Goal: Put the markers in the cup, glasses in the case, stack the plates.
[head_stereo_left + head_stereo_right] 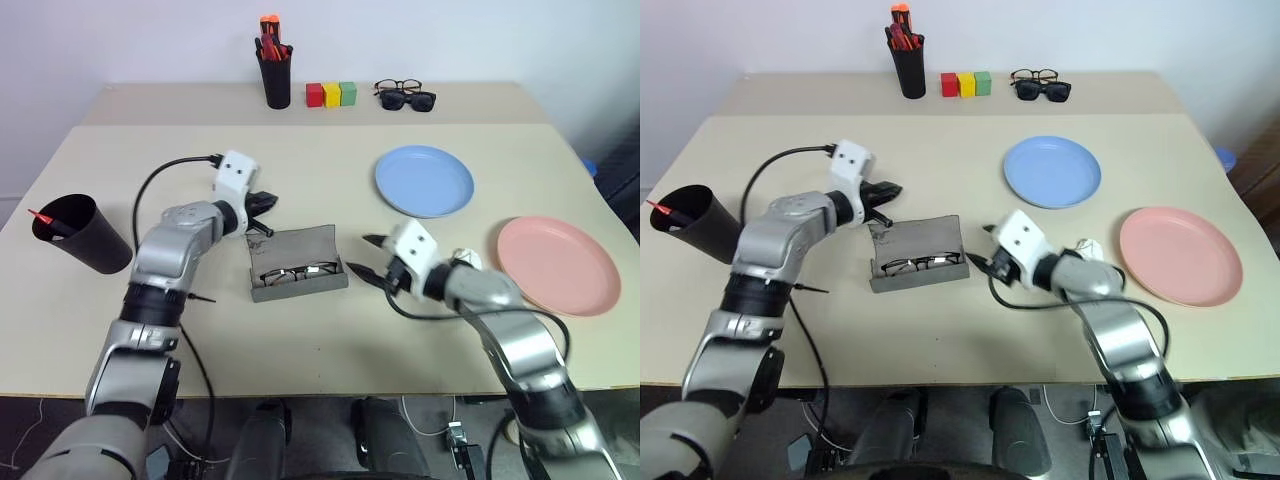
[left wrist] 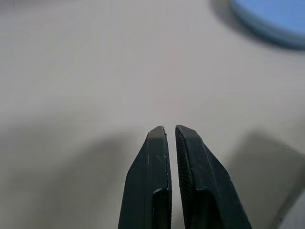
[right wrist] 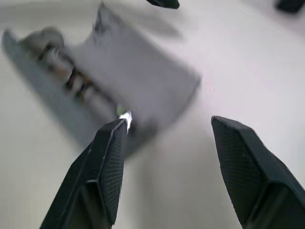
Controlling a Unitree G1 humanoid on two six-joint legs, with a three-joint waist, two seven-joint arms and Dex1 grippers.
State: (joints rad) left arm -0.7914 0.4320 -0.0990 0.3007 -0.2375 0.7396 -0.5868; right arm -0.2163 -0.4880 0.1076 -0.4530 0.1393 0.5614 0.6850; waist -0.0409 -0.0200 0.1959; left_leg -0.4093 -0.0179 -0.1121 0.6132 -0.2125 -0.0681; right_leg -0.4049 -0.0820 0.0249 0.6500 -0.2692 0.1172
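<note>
Count of things on the worktop (image 1: 300, 340)

Two plates: one light blue plate (image 1: 424, 181), one salmon pink plate (image 1: 558, 264). One grey case (image 1: 297, 262), open, with one pair of wire-rimmed glasses (image 1: 298, 272) in it. One black cup (image 1: 82, 233) with one red marker (image 1: 47, 221) showing at its rim. One black pen holder (image 1: 276, 78) with a bunch of orange-red pens (image 1: 271, 38), too tightly packed to count. Three blocks: red block (image 1: 314, 95), yellow block (image 1: 331, 95), green block (image 1: 348, 94). Two further pairs of eyewear: black-framed clear glasses (image 1: 398, 87) and sunglasses (image 1: 409, 100).

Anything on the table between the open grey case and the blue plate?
No, in the left eye view the stretch between the case and the blue plate is bare tabletop.
</note>
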